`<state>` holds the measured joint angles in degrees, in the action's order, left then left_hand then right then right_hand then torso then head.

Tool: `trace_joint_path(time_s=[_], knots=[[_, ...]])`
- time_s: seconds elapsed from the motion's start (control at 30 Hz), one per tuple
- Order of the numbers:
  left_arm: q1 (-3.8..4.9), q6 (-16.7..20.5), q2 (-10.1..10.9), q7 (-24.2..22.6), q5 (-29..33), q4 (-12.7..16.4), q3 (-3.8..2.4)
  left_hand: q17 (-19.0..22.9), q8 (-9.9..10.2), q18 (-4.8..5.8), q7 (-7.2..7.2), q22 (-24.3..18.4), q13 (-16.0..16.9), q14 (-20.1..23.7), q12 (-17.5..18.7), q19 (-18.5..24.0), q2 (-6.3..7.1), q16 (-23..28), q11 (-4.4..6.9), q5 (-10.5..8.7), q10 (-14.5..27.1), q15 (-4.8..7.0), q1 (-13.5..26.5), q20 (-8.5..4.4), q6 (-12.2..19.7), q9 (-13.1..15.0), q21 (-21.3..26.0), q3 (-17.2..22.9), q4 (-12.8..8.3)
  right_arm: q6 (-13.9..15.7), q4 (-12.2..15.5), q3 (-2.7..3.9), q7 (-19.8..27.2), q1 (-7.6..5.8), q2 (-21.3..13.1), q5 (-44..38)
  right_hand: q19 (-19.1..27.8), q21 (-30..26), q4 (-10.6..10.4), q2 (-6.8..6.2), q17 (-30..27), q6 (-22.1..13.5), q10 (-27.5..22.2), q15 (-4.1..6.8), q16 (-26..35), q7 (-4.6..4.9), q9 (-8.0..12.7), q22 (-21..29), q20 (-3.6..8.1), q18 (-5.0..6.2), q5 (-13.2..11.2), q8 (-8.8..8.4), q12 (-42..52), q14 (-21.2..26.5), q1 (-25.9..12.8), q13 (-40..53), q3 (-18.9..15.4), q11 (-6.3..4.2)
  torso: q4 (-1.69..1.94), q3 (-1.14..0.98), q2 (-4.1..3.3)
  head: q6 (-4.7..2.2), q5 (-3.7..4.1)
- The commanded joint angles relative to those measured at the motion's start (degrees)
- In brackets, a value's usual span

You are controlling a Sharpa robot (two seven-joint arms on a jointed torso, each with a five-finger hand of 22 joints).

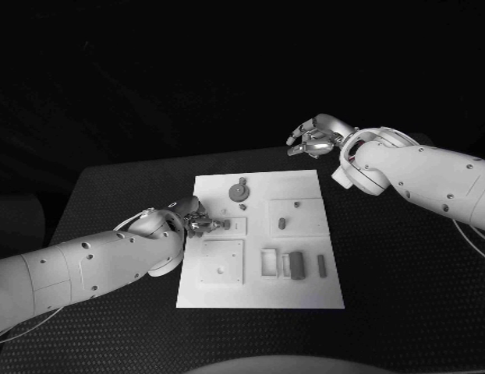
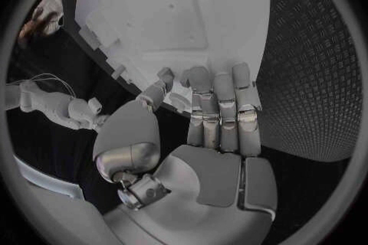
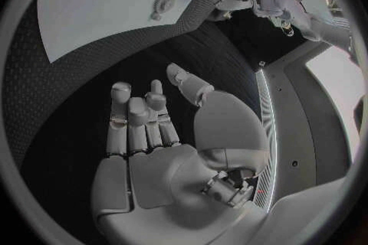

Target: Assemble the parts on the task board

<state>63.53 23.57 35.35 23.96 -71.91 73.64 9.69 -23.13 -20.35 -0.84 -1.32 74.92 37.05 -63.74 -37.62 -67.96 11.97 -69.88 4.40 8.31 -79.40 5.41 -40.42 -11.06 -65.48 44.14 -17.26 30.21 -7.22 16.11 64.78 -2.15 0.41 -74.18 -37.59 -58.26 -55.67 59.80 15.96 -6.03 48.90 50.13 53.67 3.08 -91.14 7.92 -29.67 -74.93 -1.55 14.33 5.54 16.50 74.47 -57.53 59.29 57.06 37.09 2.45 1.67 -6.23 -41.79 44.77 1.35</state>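
The white task board (image 1: 260, 290) lies in the middle of the black table. On it are a round part (image 1: 239, 191), a small part (image 1: 282, 224) in a square recess, and long parts (image 1: 296, 265) near the front right. My left hand (image 1: 201, 220) is at the board's left edge, fingertips by a small recess (image 1: 236, 226). In the left wrist view its fingers (image 2: 222, 104) lie straight and together over the board's edge (image 2: 168, 6), thumb alongside; whether it pinches anything is unclear. My right hand (image 1: 316, 139) hovers beyond the board's far right corner, fingers (image 3: 138, 122) apart and holding nothing.
A square plate (image 1: 222, 261) with small holes sits on the board's front left. A small frame (image 1: 268, 262) stands beside the long parts. In the right wrist view the board (image 3: 100, 0) and the round part (image 3: 163, 1) lie beyond the hand. Black table mat (image 1: 411, 296) surrounds the board.
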Motion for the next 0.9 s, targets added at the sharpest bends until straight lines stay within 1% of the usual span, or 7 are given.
trace_joint_path(time_s=[0.03, 0.3, 0.37, 0.7, 0.77, 0.83, 0.9], knots=[[-0.36, 0.87, -0.04, -0.13, 1.00, -0.15, 0.19, 0.08, 0.46, -0.07, -0.47, 1.10, -0.08, 0.43, 0.09, 0.35, 0.26, 0.04, 0.02, -0.49, 0.44, 0.13, 0.87, 0.00, 0.70, -1.42, 0.37, -1.03, -0.34, -0.56, -0.01, 0.03, 0.39, 0.07, 0.05, -0.07, -0.22, -0.37, 0.15, 0.13, -0.09, 0.50, -0.35, 0.24, -0.35, 0.96, -0.07, -0.66, -0.10, 0.67, -0.10, -0.13, 0.30, -0.11, -0.28, -0.09, -0.05, 0.14, -0.02, -0.02, 0.00, -0.02, 0.03], [-0.34, 1.14, 0.70, 0.29, 0.99, 0.00, -0.03, 0.12, 0.49, -0.09, -0.49, 1.08, -0.11, 0.56, 0.11, 0.42, 0.30, 0.05, -0.01, -0.52, 0.56, 0.15, 0.96, -0.01, 0.82, -1.41, 0.49, -1.38, -0.58, -0.59, 0.00, 0.03, 0.39, 0.11, 0.02, -0.07, -0.21, -0.38, 0.15, 0.12, -0.10, 0.48, -0.36, 0.24, -0.34, 0.97, -0.07, -0.66, -0.10, 0.67, -0.10, -0.15, 0.30, -0.10, -0.28, -0.11, -0.04, 0.15, 0.03, -0.03, 0.05, -0.11, -0.01], [-0.34, 1.18, 0.80, 0.31, 0.97, -0.14, -0.31, 0.12, 0.48, -0.10, -0.49, 1.08, -0.11, 0.57, 0.09, 0.42, 0.19, 0.03, 0.00, -0.49, 0.57, 0.17, 0.85, -0.02, 0.83, -1.39, 0.51, -1.44, -0.73, -0.59, -0.03, 0.03, 0.39, 0.12, 0.08, -0.07, -0.21, -0.38, 0.15, 0.12, -0.10, 0.48, -0.37, 0.24, -0.34, 0.97, -0.07, -0.66, -0.10, 0.67, -0.10, -0.15, 0.30, -0.10, -0.28, -0.11, -0.04, 0.15, -0.01, -0.04, 0.01, -0.18, -0.01], [-0.33, 2.46, 0.82, -0.63, 2.38, -0.23, -0.88, 0.22, 0.61, -0.04, -0.62, 1.07, -0.18, 0.88, 0.13, 0.55, -0.25, 0.09, -0.13, -0.37, 0.90, 0.18, 0.53, 0.02, 1.19, -1.40, 0.74, -1.90, -1.56, -0.65, -0.09, 0.03, 0.42, 0.26, 0.14, -0.02, -0.21, -0.39, 0.13, 0.11, -0.10, 0.47, -0.37, 0.23, -0.34, 0.98, -0.07, -0.66, -0.11, 0.67, -0.10, -0.15, 0.30, -0.09, -0.30, -0.13, -0.05, 0.15, -0.03, -0.03, 0.01, -0.33, 0.10], [-0.32, 3.65, 0.91, -1.13, 3.41, -0.24, -1.10, 0.37, 0.86, 0.17, -0.97, 1.03, -0.29, 1.74, 0.36, 1.26, -0.45, 0.33, -0.46, -0.34, 1.78, -0.05, 0.36, 0.21, 1.82, -1.46, 1.23, -2.29, -2.28, -0.64, -0.07, 0.03, 0.41, 0.28, 0.12, -0.02, -0.21, -0.39, 0.13, 0.11, -0.10, 0.47, -0.37, 0.23, -0.34, 0.98, -0.07, -0.66, -0.11, 0.67, -0.10, -0.15, 0.30, -0.09, -0.31, -0.13, -0.06, 0.15, 0.00, -0.04, 0.00, -0.35, 0.12], [-0.31, 4.77, 1.05, -2.15, 4.83, -0.22, -1.41, 0.69, 1.36, 0.62, -1.90, 0.89, -0.69, 4.26, 1.24, 3.38, -0.73, 1.05, -1.44, -0.33, 4.27, -0.92, 0.12, 0.91, 3.83, -1.49, 2.56, -2.67, -3.32, -0.63, -0.08, 0.03, 0.41, 0.29, 0.12, -0.02, -0.21, -0.39, 0.12, 0.11, -0.11, 0.47, -0.38, 0.23, -0.34, 0.98, -0.07, -0.66, -0.11, 0.67, -0.10, -0.16, 0.30, -0.09, -0.31, -0.13, -0.06, 0.16, 0.00, -0.04, 0.02, -0.43, 0.13], [-0.30, 5.14, 1.18, -3.41, 6.72, -0.14, -1.74, 0.71, 1.60, 0.62, -2.26, 0.97, -0.73, 4.74, 1.20, 3.62, -0.96, 0.97, -1.76, -0.30, 4.68, -1.05, -0.13, 1.06, 4.97, -1.50, 2.80, -2.75, -3.77, -0.60, -0.07, 0.03, 0.41, 0.29, 0.09, -0.01, -0.21, -0.39, 0.12, 0.11, -0.11, 0.47, -0.38, 0.23, -0.34, 0.98, -0.07, -0.66, -0.11, 0.67, -0.10, -0.16, 0.31, -0.09, -0.32, -0.14, -0.06, 0.16, -0.02, -0.06, 0.04, -0.48, 0.14]])
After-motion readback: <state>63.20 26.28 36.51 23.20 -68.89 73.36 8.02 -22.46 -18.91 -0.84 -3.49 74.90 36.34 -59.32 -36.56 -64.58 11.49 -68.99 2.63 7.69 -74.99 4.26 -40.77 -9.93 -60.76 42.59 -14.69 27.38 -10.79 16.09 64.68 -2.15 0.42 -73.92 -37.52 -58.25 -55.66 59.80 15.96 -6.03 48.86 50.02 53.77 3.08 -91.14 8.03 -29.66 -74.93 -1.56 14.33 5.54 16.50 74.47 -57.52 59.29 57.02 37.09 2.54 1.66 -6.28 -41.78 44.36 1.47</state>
